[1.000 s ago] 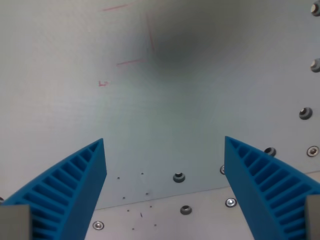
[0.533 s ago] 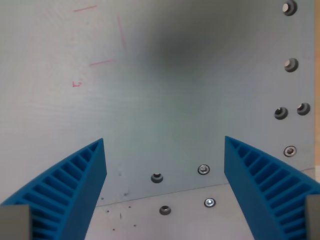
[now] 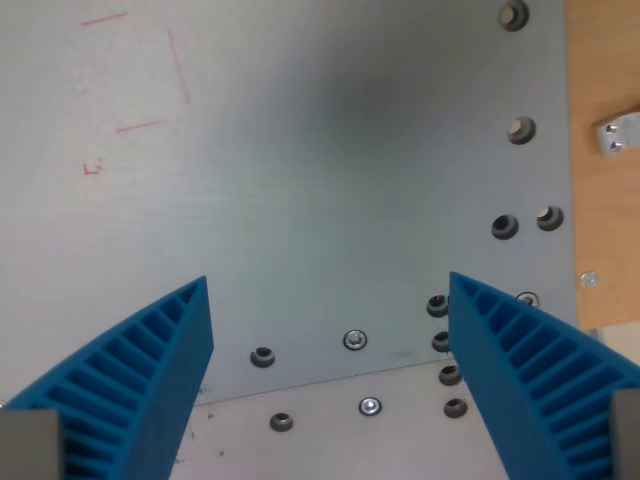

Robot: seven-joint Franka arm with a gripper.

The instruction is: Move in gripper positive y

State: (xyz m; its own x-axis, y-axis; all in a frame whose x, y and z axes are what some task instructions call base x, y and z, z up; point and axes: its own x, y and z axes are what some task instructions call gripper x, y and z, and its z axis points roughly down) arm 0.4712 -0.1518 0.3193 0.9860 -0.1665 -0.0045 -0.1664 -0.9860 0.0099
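- Risk ahead: the grey metal plate ends at the wrist view's right, where a wooden surface carries a metal bracket; a drifting height could snag raised bolts.
- The gripper hovers over the plate, blue ribbed fingers spread wide, holding and touching nothing.

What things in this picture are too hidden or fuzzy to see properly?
- Wrist view: the hand shows only two blue fingers; its body is cut off by the bottom edge.
- The metal bracket is cut off by the right edge.
- Some screw holes are partly behind the finger on the wrist view's right.
- The red marks are too faint to read.
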